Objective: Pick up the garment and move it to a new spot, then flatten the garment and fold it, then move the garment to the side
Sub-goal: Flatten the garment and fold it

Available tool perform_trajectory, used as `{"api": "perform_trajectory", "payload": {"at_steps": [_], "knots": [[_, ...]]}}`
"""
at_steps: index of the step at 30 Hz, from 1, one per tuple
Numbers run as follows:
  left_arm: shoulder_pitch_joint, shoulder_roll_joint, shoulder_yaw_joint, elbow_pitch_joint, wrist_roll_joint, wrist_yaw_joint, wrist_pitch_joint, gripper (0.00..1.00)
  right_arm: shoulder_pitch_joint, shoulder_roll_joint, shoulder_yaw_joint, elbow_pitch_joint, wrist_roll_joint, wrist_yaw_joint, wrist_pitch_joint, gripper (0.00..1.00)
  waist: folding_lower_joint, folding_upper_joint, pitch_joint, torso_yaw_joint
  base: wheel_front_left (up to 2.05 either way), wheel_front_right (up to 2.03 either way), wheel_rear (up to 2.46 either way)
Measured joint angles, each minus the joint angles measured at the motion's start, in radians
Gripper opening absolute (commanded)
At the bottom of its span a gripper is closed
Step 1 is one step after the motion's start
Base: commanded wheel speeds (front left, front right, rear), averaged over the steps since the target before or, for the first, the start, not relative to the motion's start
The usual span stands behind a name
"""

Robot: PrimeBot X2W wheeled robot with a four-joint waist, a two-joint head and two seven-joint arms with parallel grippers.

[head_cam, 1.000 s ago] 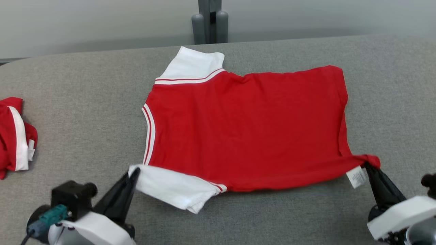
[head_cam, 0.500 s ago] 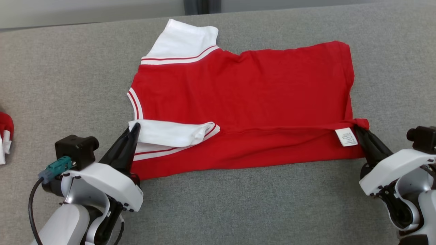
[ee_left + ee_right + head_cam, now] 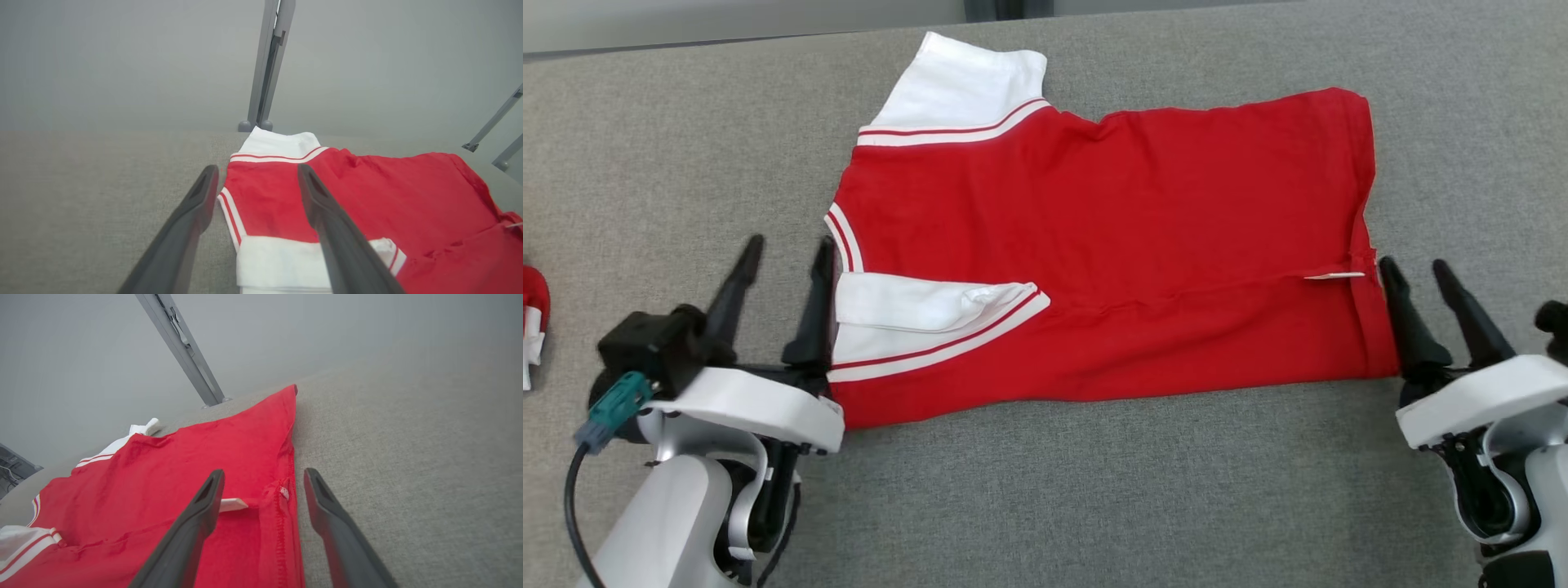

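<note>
the shirt point(image 3: 1094, 229) lies spread on the grey desk point(image 3: 1094, 490), near the middle, collar end to the robot's left and hem point(image 3: 1364, 188) to its right. its near long edge is turned over onto the body, so the near sleeve point(image 3: 915, 306) rests white on top of the red, and a label point(image 3: 1335, 276) pokes out at the hem end of the same flap. the far sleeve point(image 3: 968, 86) is flat and not yet folded. this looks like the first lengthwise fold, with the far side left to do.

each hand stands at one end of that flap, which is where a pair would need to be to lay a long edge evenly and keep it from skewing.

the left hand point(image 3: 790, 242) is spread wide, with nothing between its fingers. its inner finger is just beside the cuff edge of the near sleeve; whether it touches the cloth i cannot tell. the outer finger is over bare desk.

the right hand point(image 3: 1413, 264) is spread just as wide and also holds nothing. its inner finger sits right by the hem corner near the label, the other over bare desk.

another red and white garment point(image 3: 531, 314) lies well apart at the left edge.
</note>
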Motion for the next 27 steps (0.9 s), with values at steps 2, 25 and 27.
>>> {"api": "perform_trajectory", "payload": {"at_steps": [2,25,27], "knots": [[0.001,-0.003,0.017,-0.016,0.025,0.029,-0.056,1.0,0.017,0.002,-0.016,-0.021,-0.021,0.0,-0.054,1.0,0.0,0.0,-0.007,0.001,0.0,0.0,0.0],[0.168,0.03,-0.009,-0.042,0.17,0.131,-0.14,1.0,0.216,0.118,-0.108,-0.173,-0.365,0.0,-0.213,1.0,0.0,0.0,-0.134,0.003,0.0,0.0,0.0],[0.167,0.028,-0.009,-0.024,0.163,0.116,-0.143,1.0,0.217,0.119,-0.108,-0.173,-0.369,0.0,-0.212,1.0,0.0,0.0,-0.139,0.005,0.0,0.0,0.0]]}}
